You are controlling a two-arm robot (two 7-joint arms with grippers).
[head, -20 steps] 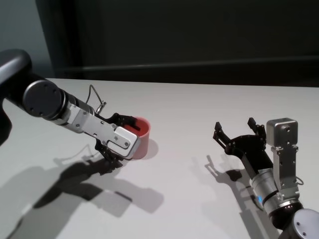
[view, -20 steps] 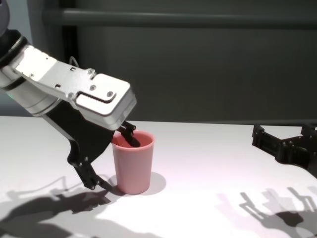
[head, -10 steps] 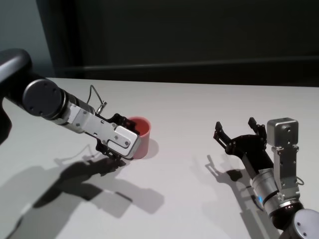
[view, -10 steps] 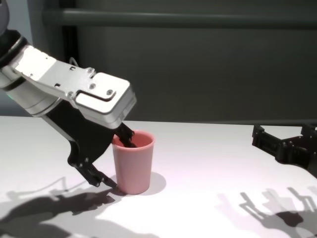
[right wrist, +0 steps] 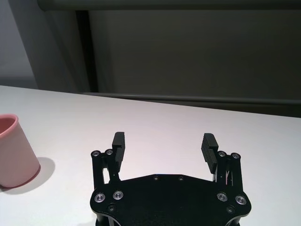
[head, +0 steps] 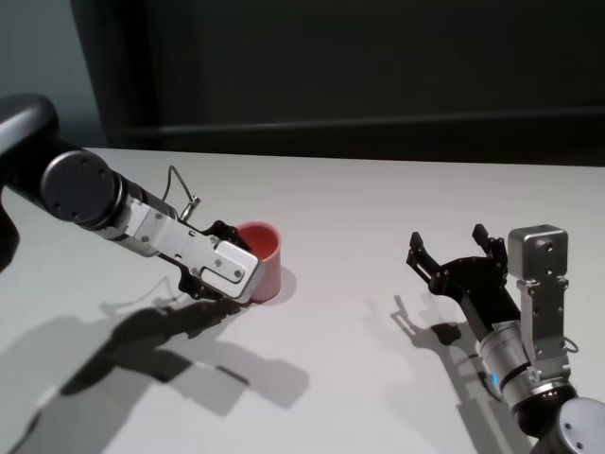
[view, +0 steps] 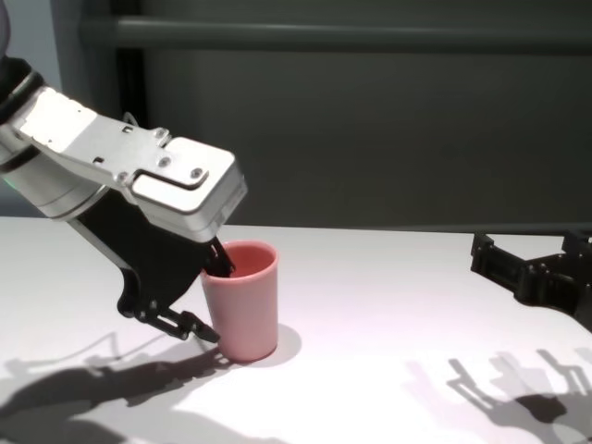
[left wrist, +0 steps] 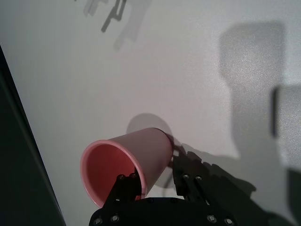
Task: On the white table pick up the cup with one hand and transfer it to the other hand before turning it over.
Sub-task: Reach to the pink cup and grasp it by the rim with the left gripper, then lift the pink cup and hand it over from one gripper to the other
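The pink cup (head: 264, 264) stands upright left of centre on the white table (head: 378, 203). My left gripper (head: 228, 269) is closing on the cup's near wall, with one finger inside the rim and the other outside. The left wrist view shows the cup's wall between the fingers (left wrist: 184, 170). In the chest view the cup (view: 246, 305) leans slightly, with its base at the table. My right gripper (head: 446, 242) is open and empty, hovering over the table to the right. Its wrist view shows the open gripper (right wrist: 163, 139) and the cup (right wrist: 14, 150) farther off.
A dark wall (head: 359, 66) runs along the table's far edge. Arm shadows (head: 161, 350) fall on the table in front of the left arm.
My left gripper's fingers have begun closing on the cup's wall. The cup has shifted a little to the left with the gripper. The right arm has not moved.
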